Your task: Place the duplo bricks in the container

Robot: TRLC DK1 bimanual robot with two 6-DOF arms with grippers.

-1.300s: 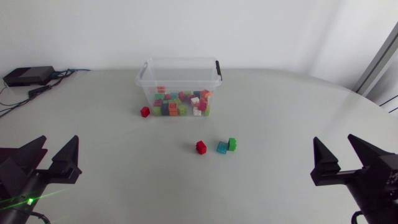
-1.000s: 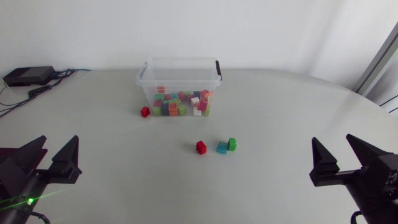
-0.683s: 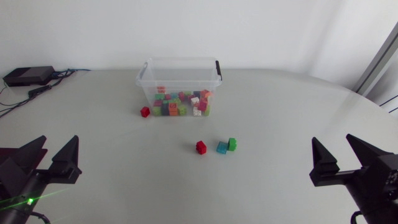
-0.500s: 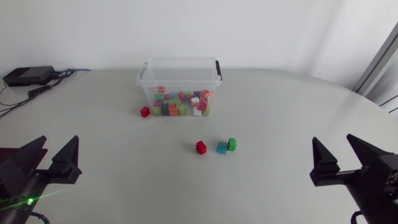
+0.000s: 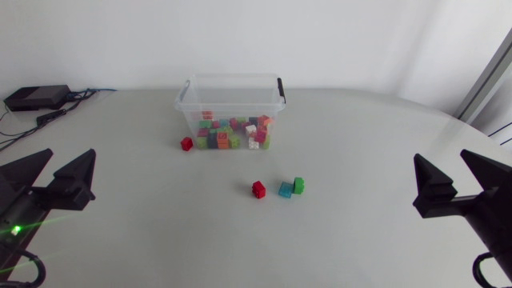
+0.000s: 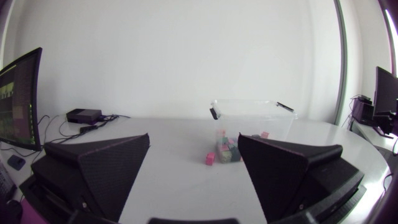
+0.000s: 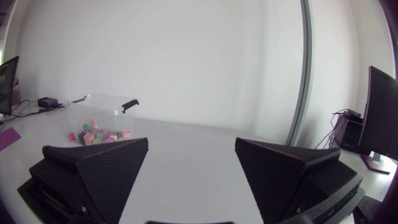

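Red brick, teal brick, green brick lie before the container

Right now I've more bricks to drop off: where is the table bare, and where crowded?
Bare: the table right of the container, out to the right end effector; the stretch between the left end effector and the lone red brick beside the container. Crowded: the middle, where a second red brick, a teal brick and a green brick cluster.

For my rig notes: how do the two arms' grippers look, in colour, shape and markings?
The left gripper and right gripper are both matte black, each with two broad wedge-shaped fingers tapering to points. A small green light glows on the left gripper's body.
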